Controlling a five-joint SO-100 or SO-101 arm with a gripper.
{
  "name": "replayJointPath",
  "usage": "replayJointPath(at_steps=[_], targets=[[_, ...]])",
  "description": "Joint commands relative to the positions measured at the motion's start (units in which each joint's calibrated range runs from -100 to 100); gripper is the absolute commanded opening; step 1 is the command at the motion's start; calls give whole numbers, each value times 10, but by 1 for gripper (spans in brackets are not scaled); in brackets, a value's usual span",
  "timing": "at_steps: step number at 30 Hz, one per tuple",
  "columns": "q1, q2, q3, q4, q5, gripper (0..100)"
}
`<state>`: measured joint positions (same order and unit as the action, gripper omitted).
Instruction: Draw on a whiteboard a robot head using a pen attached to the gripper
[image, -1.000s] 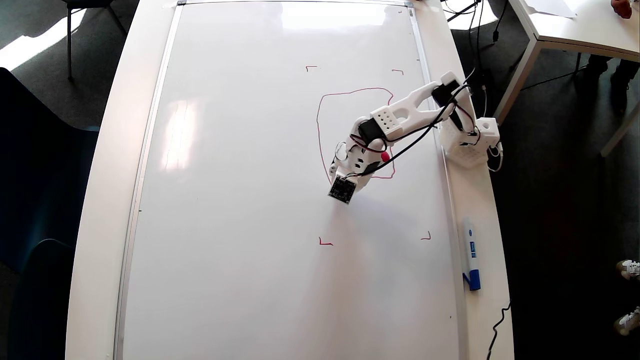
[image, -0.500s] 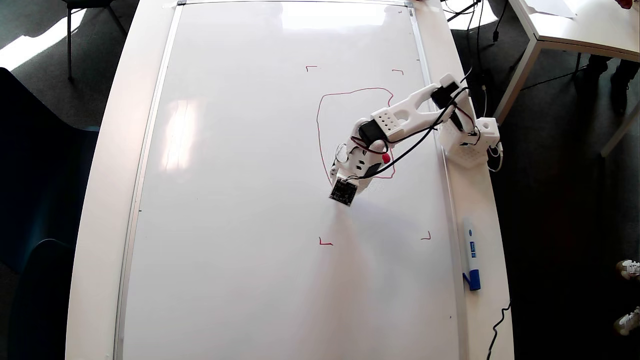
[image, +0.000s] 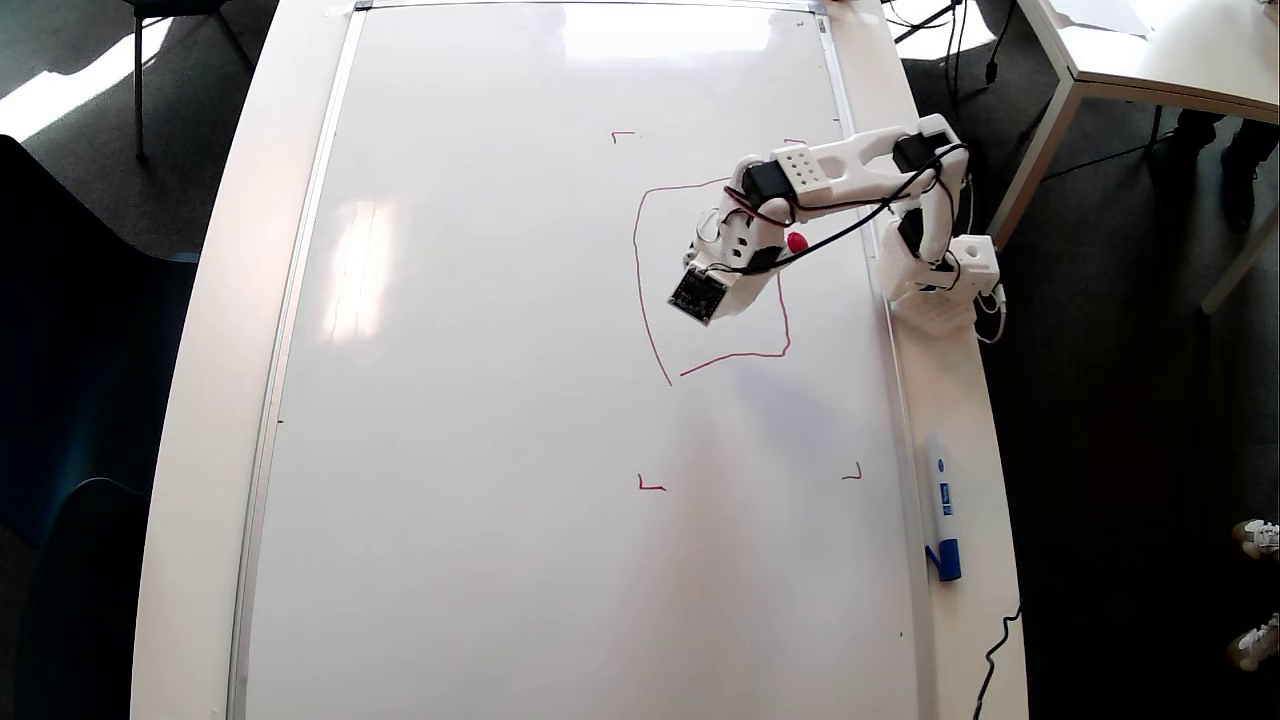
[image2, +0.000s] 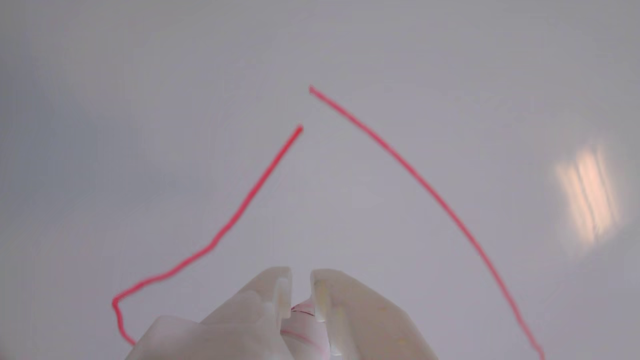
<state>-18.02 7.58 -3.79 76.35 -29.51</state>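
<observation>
White tabletop carries the whiteboard (image: 480, 400), glossy and silver-framed; on its right half sits the robot head (image: 640, 290), so far only a red outline whose two line ends nearly meet at the lower left in the overhead view, the same gap showing in the wrist view (image2: 250, 195); the gripper (image: 722, 290) hangs inside that outline, its jaws pinching the pen (image2: 302, 325), red end (image: 797, 242) up; a blue-capped marker (image: 941, 510) lies right of the frame.
</observation>
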Motion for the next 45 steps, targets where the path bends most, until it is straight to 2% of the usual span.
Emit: replayJointPath(at_steps=[1,16,35,45], targets=[[35,-44,34,7,8,1],[5,5,55,-62,8,1],[-7,116,-50,-66,8,1],[-16,119,-22,-62,4,1]])
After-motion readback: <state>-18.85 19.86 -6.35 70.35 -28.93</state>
